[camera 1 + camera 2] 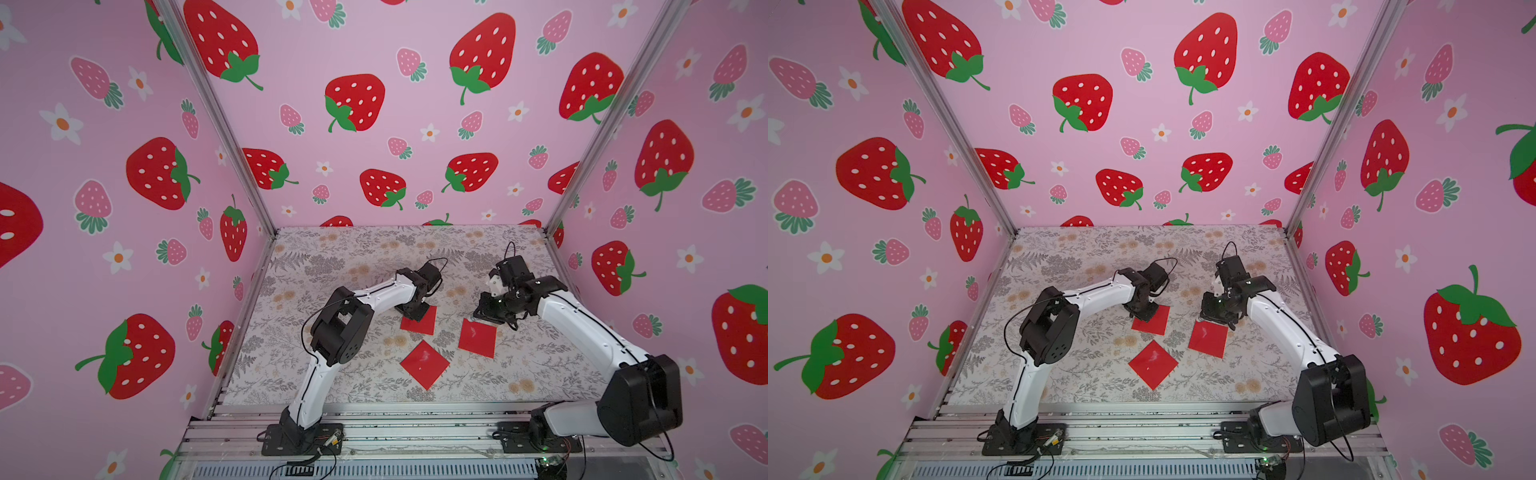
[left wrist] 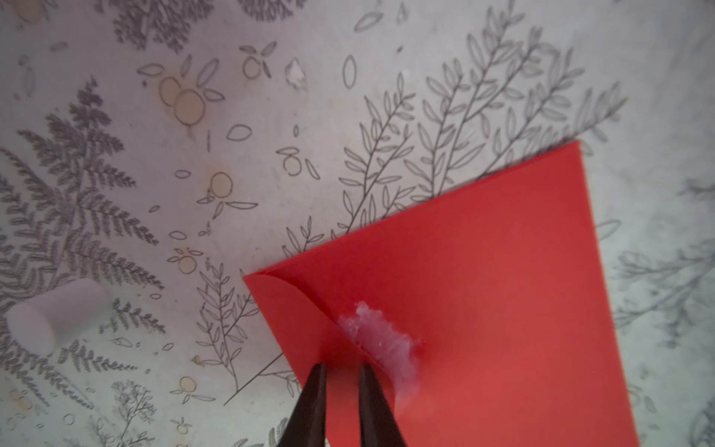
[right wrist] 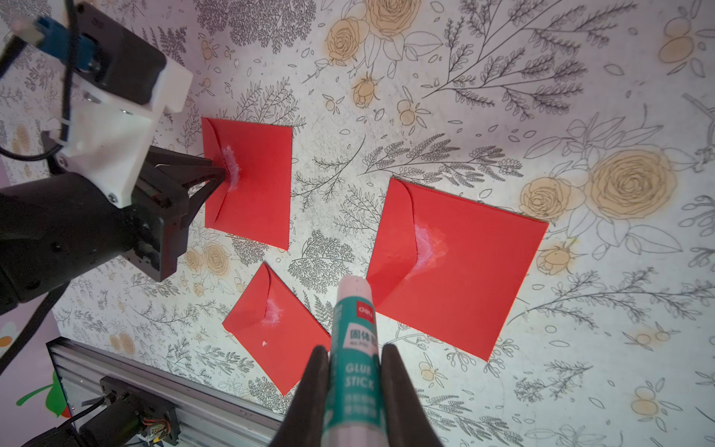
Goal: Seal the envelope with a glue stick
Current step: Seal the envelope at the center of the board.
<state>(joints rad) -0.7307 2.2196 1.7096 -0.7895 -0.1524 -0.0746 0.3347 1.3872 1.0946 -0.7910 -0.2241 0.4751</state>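
On the floral-printed bench (image 1: 332,266), the left hand (image 2: 342,371) holds narrowly parted tips at the glue-smeared flap of a red paper envelope (image 2: 483,271). Right of that envelope, the right hand (image 3: 354,354) pinches the white, teal-banded glue stick (image 3: 356,309) beside a second red envelope (image 3: 476,271).

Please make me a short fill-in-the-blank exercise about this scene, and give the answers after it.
1. The table holds ___ red envelopes.
2. The right tool grips a ___.
3. The left tool has its tips at one envelope's folded ___.
4. Each envelope bears a whitish smear of ___.

Answers: three; glue stick; flap; glue.
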